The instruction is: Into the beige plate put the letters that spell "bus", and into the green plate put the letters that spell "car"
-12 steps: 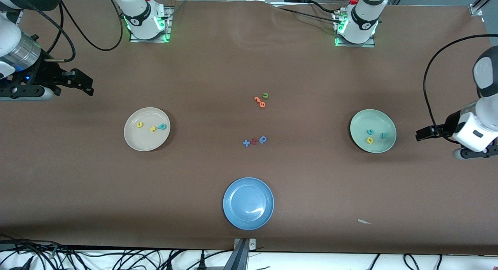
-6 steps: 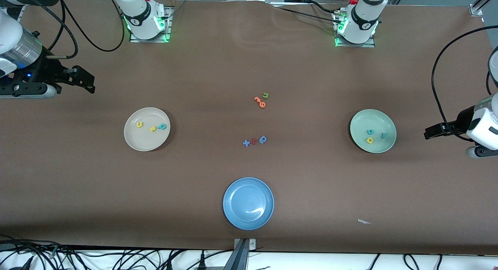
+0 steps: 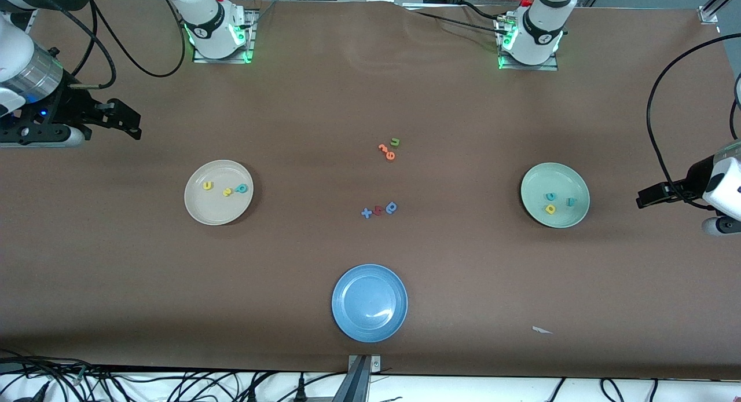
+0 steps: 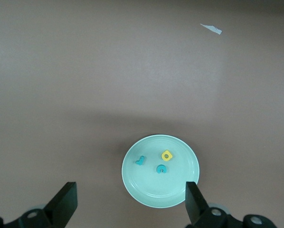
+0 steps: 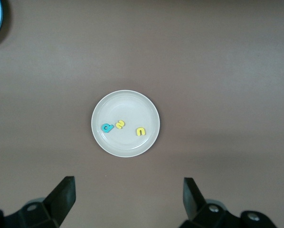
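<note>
Brown counter (image 3: 370,89) seen, beige plate (image 3: 202,208) at 9 o'clock with teal b (image 3: 241,188), yellow s (image 3: 227,192), yellow u (image 3: 207,186). Green plate (image 3: 535,179) at 3 o'clock with teal c (image 3: 550,197), yellow a (image 3: 550,208), teal r (image 3: 571,201). Left tool (image 3: 648,196) and right tool (image 3: 124,123) held wide open, empty, at counter ends.

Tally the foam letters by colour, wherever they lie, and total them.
Teal: 3
Yellow: 3
Orange: 2
Blue: 2
Green: 1
Red: 1
Total: 12
</note>
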`<state>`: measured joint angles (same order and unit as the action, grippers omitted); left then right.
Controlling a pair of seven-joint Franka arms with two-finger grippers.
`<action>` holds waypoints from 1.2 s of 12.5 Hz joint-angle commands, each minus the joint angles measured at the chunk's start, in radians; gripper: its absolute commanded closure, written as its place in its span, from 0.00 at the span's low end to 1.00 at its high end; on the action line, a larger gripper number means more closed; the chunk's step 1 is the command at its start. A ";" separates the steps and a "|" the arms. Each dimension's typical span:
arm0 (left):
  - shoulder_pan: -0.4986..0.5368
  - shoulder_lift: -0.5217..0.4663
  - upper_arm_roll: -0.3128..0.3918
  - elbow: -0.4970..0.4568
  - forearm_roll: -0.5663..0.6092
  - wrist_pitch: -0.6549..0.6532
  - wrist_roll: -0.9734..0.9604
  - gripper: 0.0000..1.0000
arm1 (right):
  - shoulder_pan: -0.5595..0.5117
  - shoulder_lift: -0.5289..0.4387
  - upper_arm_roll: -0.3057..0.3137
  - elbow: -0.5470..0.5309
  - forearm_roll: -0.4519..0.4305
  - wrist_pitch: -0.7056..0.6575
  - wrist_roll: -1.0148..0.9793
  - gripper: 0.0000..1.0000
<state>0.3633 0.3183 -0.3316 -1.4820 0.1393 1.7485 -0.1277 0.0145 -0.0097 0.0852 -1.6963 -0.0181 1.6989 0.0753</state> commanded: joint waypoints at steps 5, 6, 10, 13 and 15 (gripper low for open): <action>-0.313 -0.060 0.390 0.013 -0.188 -0.075 0.176 0.01 | 0.001 0.014 -0.001 0.032 -0.016 -0.033 -0.002 0.00; -0.314 -0.061 0.387 0.008 -0.187 -0.075 0.175 0.02 | 0.001 0.014 -0.001 0.032 -0.016 -0.033 -0.002 0.00; -0.313 -0.107 0.381 -0.058 -0.190 -0.043 0.180 0.03 | 0.001 0.019 -0.001 0.035 -0.019 -0.024 0.012 0.00; -0.317 -0.110 0.376 -0.038 -0.188 -0.052 0.215 0.01 | -0.004 0.017 -0.021 0.033 -0.008 -0.045 0.012 0.00; -0.316 -0.111 0.353 -0.031 -0.188 -0.066 0.247 0.00 | -0.004 0.017 -0.022 0.035 -0.006 -0.045 0.006 0.00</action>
<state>0.0539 0.2329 0.0297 -1.4976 -0.0218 1.6881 0.0703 0.0129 -0.0061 0.0630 -1.6932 -0.0183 1.6784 0.0784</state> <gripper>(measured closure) 0.004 0.000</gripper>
